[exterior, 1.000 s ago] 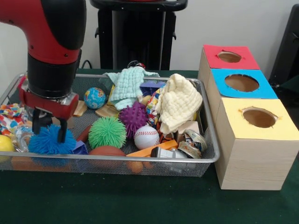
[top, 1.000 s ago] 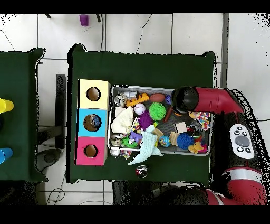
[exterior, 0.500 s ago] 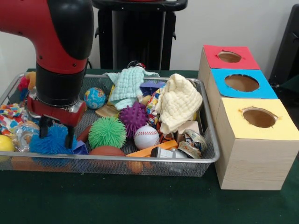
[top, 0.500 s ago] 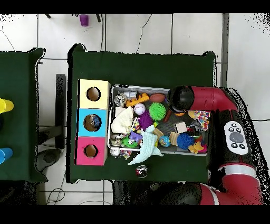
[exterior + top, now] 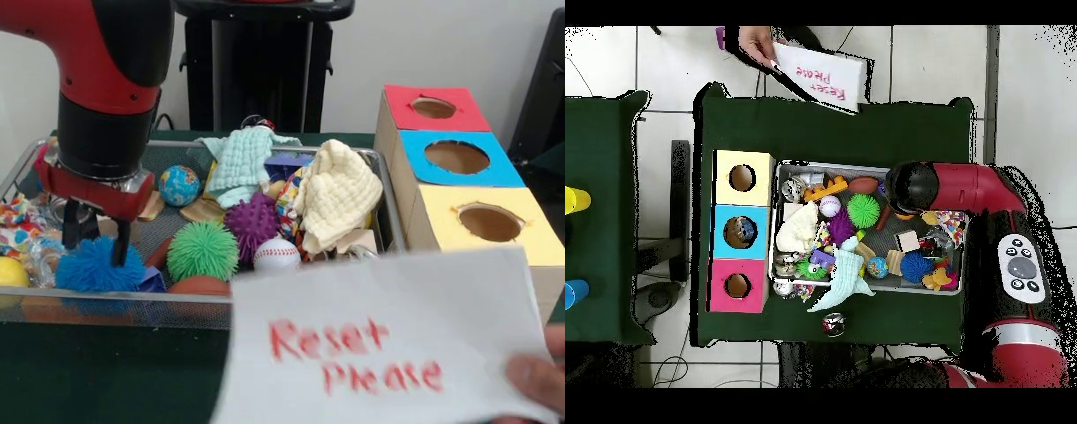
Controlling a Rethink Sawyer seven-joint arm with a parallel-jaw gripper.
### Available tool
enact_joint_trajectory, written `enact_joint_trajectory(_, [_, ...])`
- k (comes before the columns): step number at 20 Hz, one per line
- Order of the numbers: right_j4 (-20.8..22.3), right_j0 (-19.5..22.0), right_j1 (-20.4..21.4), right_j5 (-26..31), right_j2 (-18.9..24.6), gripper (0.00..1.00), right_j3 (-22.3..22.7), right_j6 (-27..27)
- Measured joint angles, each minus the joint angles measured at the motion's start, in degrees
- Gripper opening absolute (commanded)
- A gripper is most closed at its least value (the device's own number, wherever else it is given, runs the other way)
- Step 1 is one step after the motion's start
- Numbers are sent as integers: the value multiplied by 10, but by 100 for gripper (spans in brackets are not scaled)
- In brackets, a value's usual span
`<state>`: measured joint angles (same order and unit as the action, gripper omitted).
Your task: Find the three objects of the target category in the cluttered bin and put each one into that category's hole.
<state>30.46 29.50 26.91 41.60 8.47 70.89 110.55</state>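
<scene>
While the silver wire-mesh bin runs lengthwise left-right across frame, gripper sits open at its left end, straddling a blue spiky ball.

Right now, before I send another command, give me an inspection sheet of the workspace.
Surface: green table, covered in front by a held-up paper.
Job's things: wire bin full; three boxes, red, blue, yellow, each with a hole on top.
Clutter: blue spiky ball, green spiky ball, purple spiky ball, baseball, globe ball, two cloths.
Pincer: open, fingers astride the blue spiky ball.
Cables: black ones on the floor and behind the bin.
Surroundings: a hand holds a paper sign reading "Reset Please".
</scene>
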Motion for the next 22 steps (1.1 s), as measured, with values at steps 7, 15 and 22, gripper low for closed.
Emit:
enact_joint_trajectory(7, [0,0,31,0,-10,100,26,0])
enact_joint_trajectory(15, [0,0,31,-14,-22,100,47,0])
enact_joint_trajectory(22, [0,0,23,-19,-25,100,54,0])
